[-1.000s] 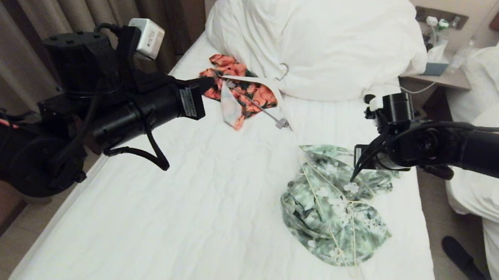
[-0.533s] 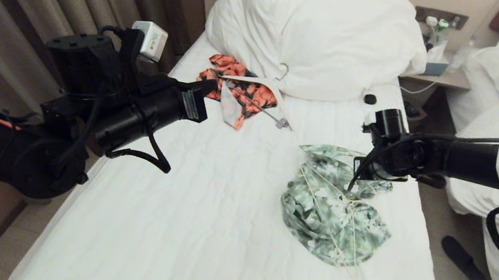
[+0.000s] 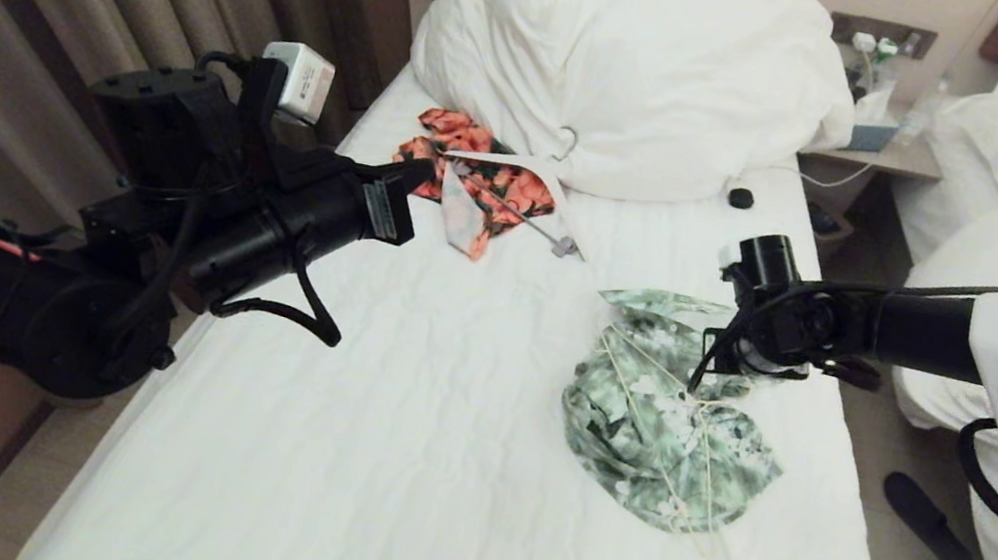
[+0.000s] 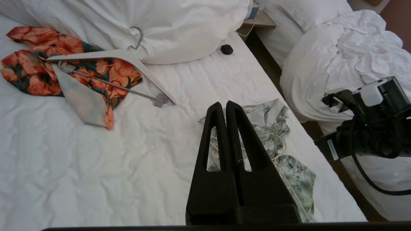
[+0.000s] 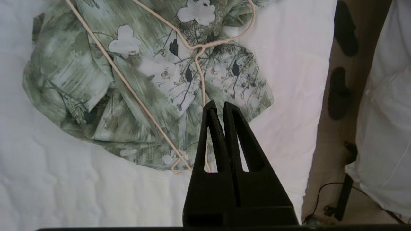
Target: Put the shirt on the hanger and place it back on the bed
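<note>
Head view: the shirt [image 3: 666,430] lies crumpled on the bed [image 3: 387,464], near its right edge, with the hanger [image 3: 641,400] resting on top of it. The right gripper [image 3: 695,382] points down just above the shirt's upper part, fingers pressed together, holding nothing. The left gripper [image 3: 420,174] is raised well to the left of the shirt, beside the orange-red garment [image 3: 476,177], fingers also together and empty.
</note>
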Controlling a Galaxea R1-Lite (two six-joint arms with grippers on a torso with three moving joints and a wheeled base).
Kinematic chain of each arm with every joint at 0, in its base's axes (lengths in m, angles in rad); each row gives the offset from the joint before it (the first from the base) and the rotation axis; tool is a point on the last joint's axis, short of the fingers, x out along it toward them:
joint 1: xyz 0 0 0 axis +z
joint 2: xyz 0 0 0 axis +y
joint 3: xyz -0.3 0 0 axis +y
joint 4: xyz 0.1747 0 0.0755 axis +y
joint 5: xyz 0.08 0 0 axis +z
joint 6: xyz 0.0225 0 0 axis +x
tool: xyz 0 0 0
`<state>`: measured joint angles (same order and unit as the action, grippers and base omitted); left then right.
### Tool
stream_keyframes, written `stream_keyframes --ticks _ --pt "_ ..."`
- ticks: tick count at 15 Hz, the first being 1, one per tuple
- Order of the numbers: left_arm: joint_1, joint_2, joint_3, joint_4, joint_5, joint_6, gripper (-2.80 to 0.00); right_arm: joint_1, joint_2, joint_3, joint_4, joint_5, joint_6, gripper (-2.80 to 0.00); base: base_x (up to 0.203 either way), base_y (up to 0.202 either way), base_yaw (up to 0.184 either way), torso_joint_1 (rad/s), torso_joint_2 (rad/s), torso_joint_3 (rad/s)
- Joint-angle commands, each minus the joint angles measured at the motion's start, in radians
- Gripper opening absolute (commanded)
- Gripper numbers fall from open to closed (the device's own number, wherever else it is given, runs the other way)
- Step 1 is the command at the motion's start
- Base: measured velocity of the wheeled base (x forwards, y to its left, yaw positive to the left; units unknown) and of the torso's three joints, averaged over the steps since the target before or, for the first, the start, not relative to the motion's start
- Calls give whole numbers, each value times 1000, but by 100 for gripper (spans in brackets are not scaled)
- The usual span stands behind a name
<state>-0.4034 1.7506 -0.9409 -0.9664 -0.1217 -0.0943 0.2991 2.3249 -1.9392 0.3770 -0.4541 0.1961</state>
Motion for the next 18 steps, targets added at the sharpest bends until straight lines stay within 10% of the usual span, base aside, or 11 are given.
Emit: stream_keyframes --ticks 1,12,18 --pt "2 4 1 -6 4 -2 -280 3 -47 20 17 -1 11 -280 0 0 0 0 0 0" --pt "7 -202 277 24 341 98 -280 60 -604 571 48 55 100 -280 0 0 0 0 0 0" --pt "48 -422 459 88 362 102 -280 67 -991 862 49 45 101 -280 0 0 0 0 0 0"
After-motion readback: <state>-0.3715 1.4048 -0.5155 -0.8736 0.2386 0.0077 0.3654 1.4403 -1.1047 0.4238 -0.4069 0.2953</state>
